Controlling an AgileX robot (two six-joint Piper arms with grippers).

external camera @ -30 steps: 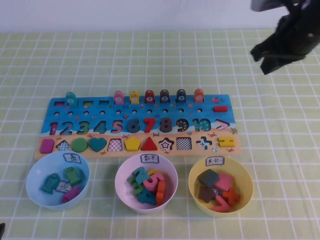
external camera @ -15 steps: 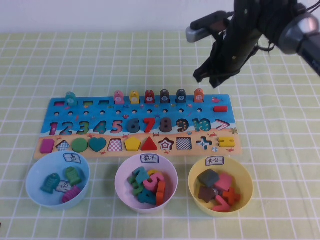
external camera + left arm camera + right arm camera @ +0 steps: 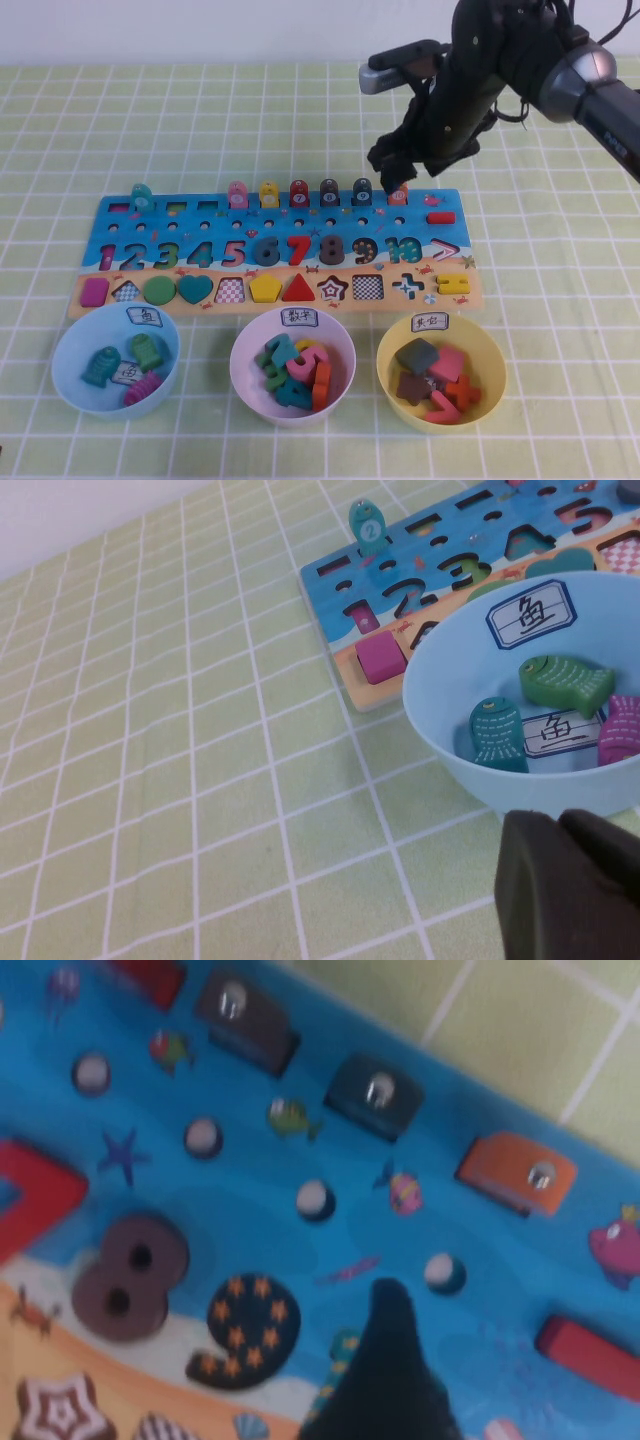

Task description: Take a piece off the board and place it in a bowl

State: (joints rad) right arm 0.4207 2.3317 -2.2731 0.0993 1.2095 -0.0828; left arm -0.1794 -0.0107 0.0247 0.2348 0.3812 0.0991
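Note:
The blue board (image 3: pixel 200 215) lies across the middle of the table. The orange fish piece (image 3: pixel 398 189) stands at the right end of its far row and shows in the right wrist view (image 3: pixel 515 1172). My right gripper (image 3: pixel 390 168) hovers open just above and behind the piece, touching nothing. One dark finger (image 3: pixel 388 1360) shows over the board (image 3: pixel 250 1160). The light blue bowl (image 3: pixel 62 350) sits front left and holds three fish pieces. My left gripper (image 3: pixel 560 825) is shut and empty, low beside that bowl (image 3: pixel 450 750); it is out of the high view.
A pink bowl (image 3: pixel 236 362) of number pieces and a yellow bowl (image 3: pixel 497 372) of sign pieces stand in front of the board. Several more fish pieces stand in the far row, among them yellow (image 3: pixel 269 192) and red (image 3: pixel 299 190).
My right arm has swung in from the far right and come down left, from well behind the board to just over the orange fish piece. Nothing on the board or in the bowls has moved.

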